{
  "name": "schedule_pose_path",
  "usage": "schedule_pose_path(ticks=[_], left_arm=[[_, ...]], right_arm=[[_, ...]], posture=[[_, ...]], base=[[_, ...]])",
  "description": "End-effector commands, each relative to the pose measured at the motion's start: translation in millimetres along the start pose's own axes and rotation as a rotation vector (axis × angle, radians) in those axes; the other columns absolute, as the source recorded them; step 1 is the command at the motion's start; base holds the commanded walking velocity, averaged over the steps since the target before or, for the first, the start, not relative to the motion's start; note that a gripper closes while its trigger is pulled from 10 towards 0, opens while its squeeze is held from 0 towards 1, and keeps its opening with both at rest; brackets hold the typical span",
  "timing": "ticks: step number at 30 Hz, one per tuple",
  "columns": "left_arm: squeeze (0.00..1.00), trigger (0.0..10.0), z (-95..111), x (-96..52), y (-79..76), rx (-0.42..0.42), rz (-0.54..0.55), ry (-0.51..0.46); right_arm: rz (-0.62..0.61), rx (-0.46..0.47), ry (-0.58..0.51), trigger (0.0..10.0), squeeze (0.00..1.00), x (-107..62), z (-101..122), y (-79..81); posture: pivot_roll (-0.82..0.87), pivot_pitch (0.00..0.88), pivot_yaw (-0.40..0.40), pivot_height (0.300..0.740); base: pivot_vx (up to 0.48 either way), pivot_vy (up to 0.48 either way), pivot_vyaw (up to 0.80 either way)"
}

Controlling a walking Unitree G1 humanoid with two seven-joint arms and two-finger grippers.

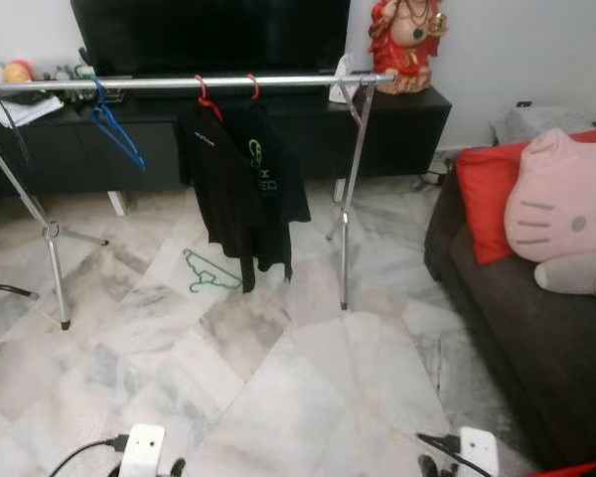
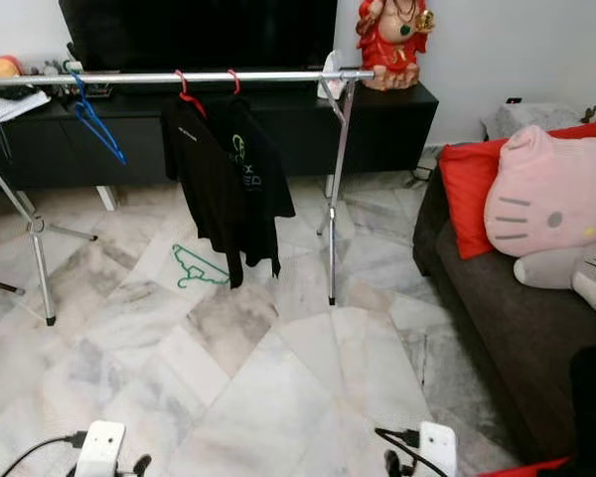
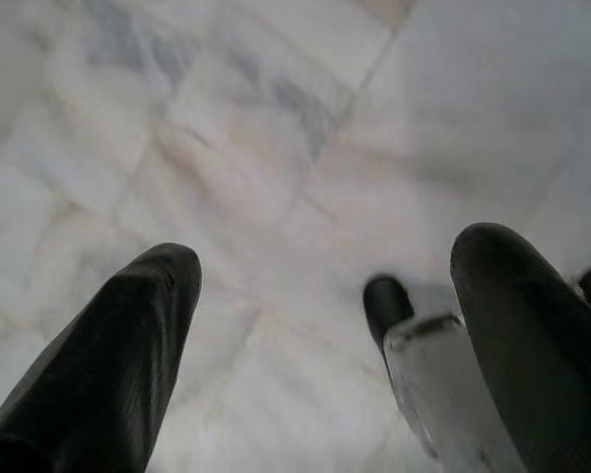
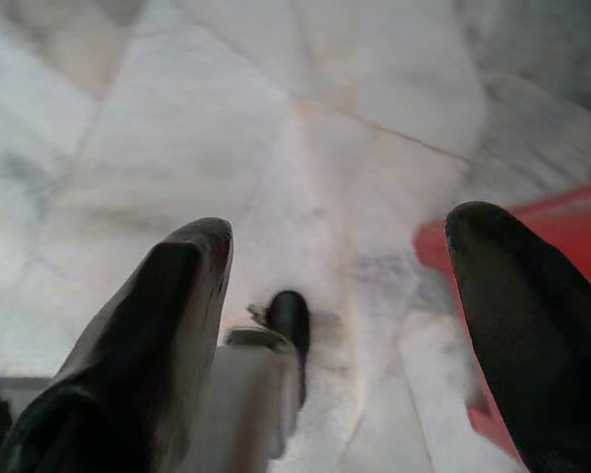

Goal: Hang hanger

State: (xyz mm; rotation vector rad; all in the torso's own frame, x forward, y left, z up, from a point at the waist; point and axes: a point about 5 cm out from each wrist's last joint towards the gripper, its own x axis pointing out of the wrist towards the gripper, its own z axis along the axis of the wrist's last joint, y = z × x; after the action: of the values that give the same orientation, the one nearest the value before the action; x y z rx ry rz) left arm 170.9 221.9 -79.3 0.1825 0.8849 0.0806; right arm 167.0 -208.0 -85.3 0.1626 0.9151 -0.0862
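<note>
Hanger [image 1: 210, 272], the green one, lies flat on the marble floor [image 1: 308, 397], under the metal rail [image 1: 179, 83] and just beside the hem of the black shirt [image 1: 240, 174]. You can see that shirt hanging on a red hanger [image 1: 208, 98], and a blue hanger [image 1: 114, 126] hangs near the rail's left end. Your left gripper [image 3: 325, 325] hangs low over the floor, fingers spread and holding nothing. Your right gripper [image 4: 335, 305] does the same. A pink cat pillow [image 1: 566, 204] sits on the sofa [image 1: 536, 328].
</note>
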Motion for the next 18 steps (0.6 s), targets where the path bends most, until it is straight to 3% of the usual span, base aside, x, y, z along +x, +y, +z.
schedule_pose_path(ticks=[1, 8, 10, 12, 15, 18], left_arm=[[0.0, 10.0, 0.5, 1.2, -3.5, 0.011, -0.008, 0.017], [0.0, 10.0, 7.4, 4.5, -4.9, 0.026, -0.011, 0.026], [0.0, 10.0, 7.3, 4.5, -4.5, 0.001, -0.003, 0.025], [0.0, 10.0, 6.8, 4.5, -4.7, -0.075, -0.003, 0.028], [0.0, 10.0, 5.5, 4.2, -5.0, -0.057, -0.006, 0.033], [0.0, 10.0, 0.7, 3.4, -5.4, -0.073, 0.001, 0.058]], right_arm=[[0.017, -0.03, 0.023, 10.0, 0.0, 0.1, -5.3, 4.8], [0.006, -0.027, 0.027, 10.0, 0.0, -0.3, -7.3, 3.1], [0.01, -0.035, 0.024, 10.0, 0.0, -0.7, -7.8, 2.4], [0.03, -0.057, 0.021, 10.0, 0.0, -0.7, -7.4, 3.6], [0.042, -0.085, 0.02, 10.0, 0.0, -0.7, -7.0, 4.4], [0.036, -0.101, 0.02, 10.0, 0.0, -0.8, -6.4, 2.7]], posture=[[-0.06, 0.0, -0.035, 0.74], [-0.08, 0.0, -0.03, 0.74], [-0.08, 0.0, -0.029, 0.74], [-0.08, 0.0, -0.03, 0.74], [-0.07, 0.0, -0.031, 0.74], [-0.07, 0.0, -0.034, 0.74]], base=[[0.0, 0.0, 0.0], [0.0, 0.0, 0.0], [0.0, 0.0, 0.0], [0.0, 0.0, 0.0], [0.0, 0.0, 0.0], [0.0, 0.0, 0.8]])
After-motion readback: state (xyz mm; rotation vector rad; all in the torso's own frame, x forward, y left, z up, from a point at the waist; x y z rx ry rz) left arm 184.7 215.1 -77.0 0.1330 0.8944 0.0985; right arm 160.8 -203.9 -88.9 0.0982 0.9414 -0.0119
